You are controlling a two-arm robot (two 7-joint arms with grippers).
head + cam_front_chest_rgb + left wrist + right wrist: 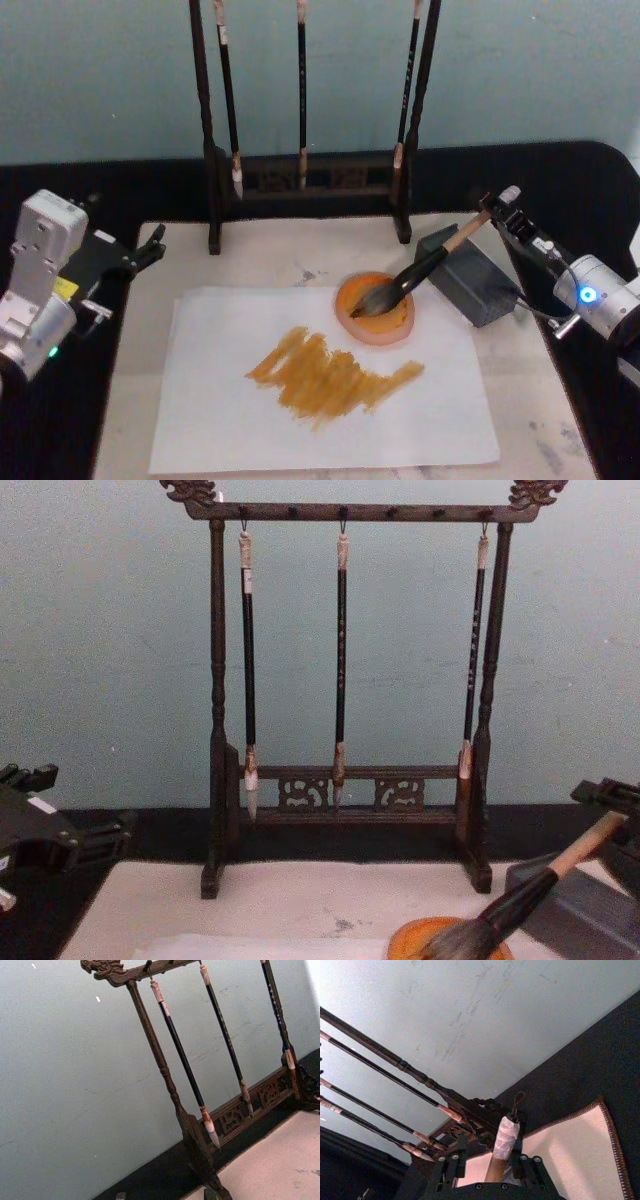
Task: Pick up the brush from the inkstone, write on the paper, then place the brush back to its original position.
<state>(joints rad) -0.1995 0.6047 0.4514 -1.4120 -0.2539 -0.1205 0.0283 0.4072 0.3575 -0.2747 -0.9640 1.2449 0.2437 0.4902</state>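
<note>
The brush point(425, 268) lies tilted, its grey bristles in an orange dish point(375, 308) and its tan handle resting across the dark grey inkstone point(470, 285). My right gripper point(500, 208) is closing on the brush's upper end. In the right wrist view the white-wrapped end point(503, 1137) rises between the two fingers point(452, 1162) with gaps on both sides. The white paper point(230, 420) lies in front of the dish and carries a broad patch of orange strokes. At the table's left side my left gripper point(150, 245) is parked, open and holding nothing.
A dark wooden rack point(300, 180) with three thin hanging brushes stands at the back of the beige felt mat point(200, 260). Black tabletop surrounds the mat. The chest view shows the brush point(540, 885) low at the right, in front of the rack point(345, 790).
</note>
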